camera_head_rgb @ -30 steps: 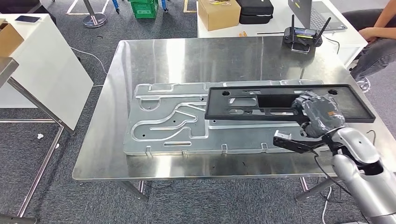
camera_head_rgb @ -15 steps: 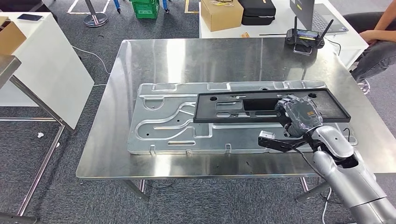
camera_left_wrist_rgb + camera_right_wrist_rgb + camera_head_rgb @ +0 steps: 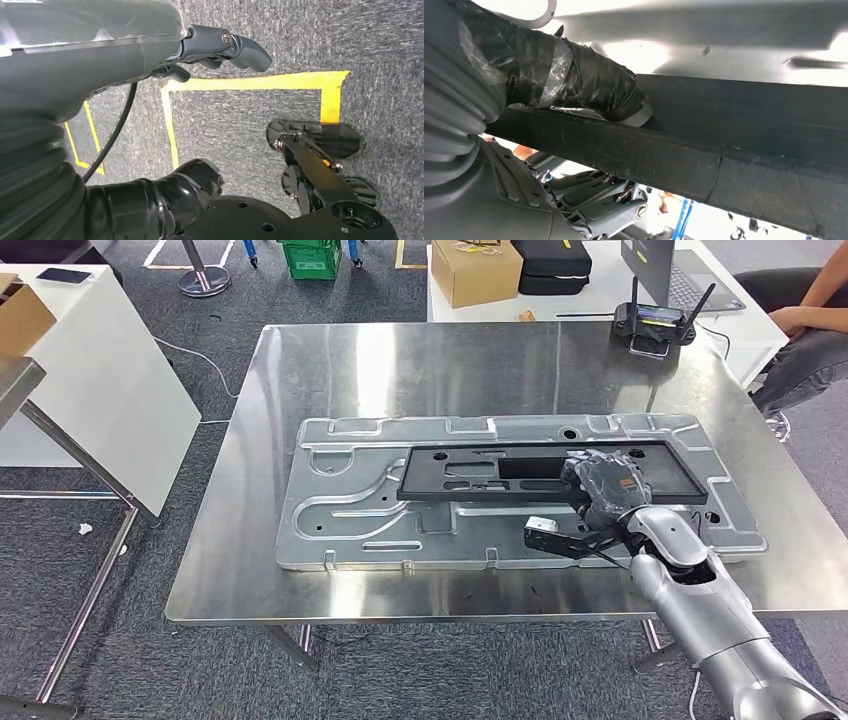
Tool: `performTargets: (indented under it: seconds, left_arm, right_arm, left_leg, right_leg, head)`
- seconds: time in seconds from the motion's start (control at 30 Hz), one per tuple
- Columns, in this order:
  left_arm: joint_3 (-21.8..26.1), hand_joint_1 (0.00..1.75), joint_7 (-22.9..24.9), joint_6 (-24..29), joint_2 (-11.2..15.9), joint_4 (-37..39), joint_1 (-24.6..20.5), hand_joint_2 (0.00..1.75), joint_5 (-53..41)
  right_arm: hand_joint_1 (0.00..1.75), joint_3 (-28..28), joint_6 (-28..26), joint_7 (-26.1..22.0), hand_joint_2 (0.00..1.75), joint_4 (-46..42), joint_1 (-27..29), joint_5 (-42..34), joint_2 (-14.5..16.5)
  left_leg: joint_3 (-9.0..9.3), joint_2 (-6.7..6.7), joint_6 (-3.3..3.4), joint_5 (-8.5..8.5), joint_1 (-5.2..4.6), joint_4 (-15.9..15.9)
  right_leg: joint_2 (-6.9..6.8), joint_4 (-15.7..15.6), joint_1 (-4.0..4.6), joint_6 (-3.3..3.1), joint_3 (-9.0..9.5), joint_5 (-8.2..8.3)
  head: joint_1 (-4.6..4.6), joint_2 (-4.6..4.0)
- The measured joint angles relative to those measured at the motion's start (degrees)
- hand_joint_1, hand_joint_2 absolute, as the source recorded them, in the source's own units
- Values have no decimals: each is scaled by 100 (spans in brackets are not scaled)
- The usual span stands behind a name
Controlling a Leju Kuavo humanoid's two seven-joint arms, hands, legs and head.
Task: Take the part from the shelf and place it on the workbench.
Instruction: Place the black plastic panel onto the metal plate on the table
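The part is a long black flat frame (image 3: 470, 472) with cut-outs. It lies over the large stamped metal plate (image 3: 340, 510) on the steel workbench (image 3: 400, 360). My right hand (image 3: 604, 487) grips the frame's near edge toward its right end. In the right wrist view the taped thumb (image 3: 589, 82) presses on one face of the black frame (image 3: 734, 145), and the lighter fingers (image 3: 594, 197) curl under the other face. My left hand (image 3: 200, 50) hangs over grey carpet with its fingers apart and nothing in it.
A white table (image 3: 90, 390) stands to the left. Behind the workbench, another table carries a cardboard box (image 3: 472, 268), a black case (image 3: 548, 264) and a controller (image 3: 652, 322). A seated person (image 3: 805, 330) is at the far right. Yellow floor tape (image 3: 250, 82) marks the carpet.
My right hand has carried the black frame leftward and nearer, from overhanging the plate's right end to lying across the plate's middle. The camera has shifted slightly.
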Motion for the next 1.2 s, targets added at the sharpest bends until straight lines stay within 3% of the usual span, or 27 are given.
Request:
performTargets:
  seconds: [0.1,0.17,0.3,0.8,1.2]
  left_arm:
    - [44,0,31,-7,-10,0,0,175,20]
    - [77,0,31,-23,-18,0,2,175,37]
    - [117,0,27,7,-43,-2,6,0,46]
    - [347,0,23,-18,-72,-2,17,0,116]
    - [425,0,23,-18,-79,-2,21,0,70]
  right_arm:
    - [0,40,-124,-45,0,279,3,-9,137]
    - [0,52,-197,-92,0,425,7,-21,188]
    - [0,55,-257,-141,0,607,10,-36,244]
    - [0,55,-255,-124,0,563,100,44,284]
    - [0,67,-151,5,0,-150,211,159,281]
  left_leg:
    - [10,-1,0,0,0,5]
    - [9,-1,0,0,0,6]
    - [8,0,0,-1,0,10]
    - [5,2,0,-1,0,25]
    - [3,3,0,-2,-3,31]
  right_leg:
    - [-1,-1,0,0,0,0]
    - [-1,0,0,0,0,0]
    - [0,-1,1,1,0,0]
    - [2,-1,0,17,4,11]
    - [3,-4,-2,22,4,15]
  head:
    - [0,0]
    - [0,0]
    - [0,0]
    - [0,0]
    - [0,0]
